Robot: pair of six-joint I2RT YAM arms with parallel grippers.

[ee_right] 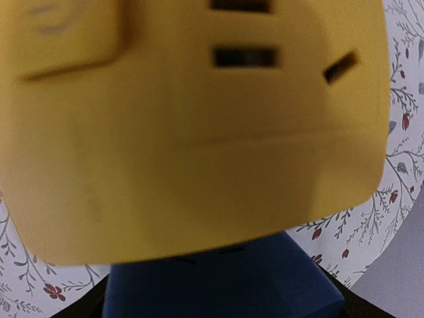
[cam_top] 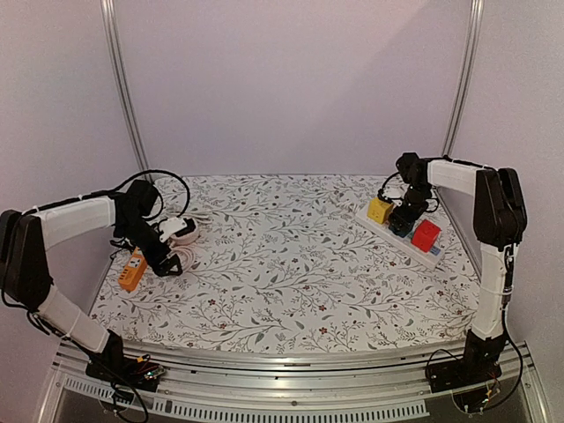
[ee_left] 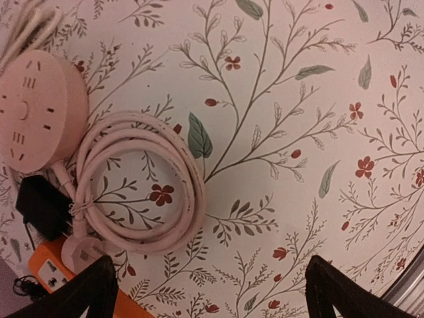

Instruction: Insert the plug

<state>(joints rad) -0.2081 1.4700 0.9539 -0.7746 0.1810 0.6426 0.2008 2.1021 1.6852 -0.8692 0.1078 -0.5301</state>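
Note:
My right gripper is over the white power strip at the right. In the right wrist view it is opening around a blue plug block, which fills the gap between the jaws. A yellow plug block sits just ahead on the strip and fills most of the right wrist view. A red plug block sits on the strip's near side. My left gripper is open and empty above the cloth, beside a coiled white cable.
At the left lie a round white socket hub, a white plug at the end of the cable, a black adapter and an orange power strip. The floral cloth covers the table.

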